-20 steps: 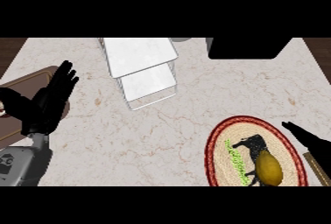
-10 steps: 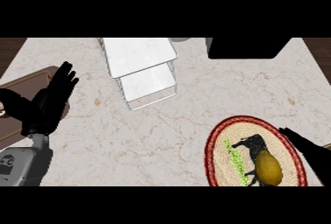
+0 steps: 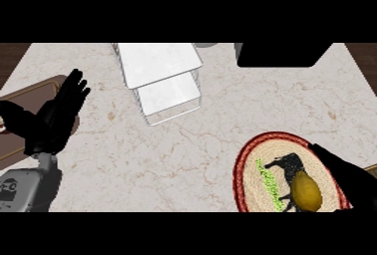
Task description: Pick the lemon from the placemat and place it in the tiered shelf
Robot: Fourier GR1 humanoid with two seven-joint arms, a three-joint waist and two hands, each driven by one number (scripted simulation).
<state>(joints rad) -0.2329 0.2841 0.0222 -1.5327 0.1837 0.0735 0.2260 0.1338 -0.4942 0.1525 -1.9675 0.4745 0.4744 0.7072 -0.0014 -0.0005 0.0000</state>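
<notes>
- The lemon [image 3: 306, 192] lies on the oval woven placemat [image 3: 250, 159], in its lower right part, close to the view's bottom edge.
- The placemat has a red rim, a dark animal figure printed in the middle and a strip of green along its left half; it sits at the counter's lower right.
- The right hand [image 3: 346, 177] comes in from the lower right corner over the placemat's right side, just beside the lemon; only a dark, straight shape shows, so whether its fingers are spread or curled I cannot tell.
- The left hand [image 3: 55, 117] rests at the view's left, fingers straight and pointing up, spread a little, holding nothing.
- The white tiered shelf [image 3: 165, 79] stands at the top middle of the marble counter [image 3: 147, 159], well apart from the lemon.
- A brown board [image 3: 33, 94] lies at the left edge, partly under the left hand.
- A black box-like object [image 3: 283, 54] sits at the top right.
</notes>
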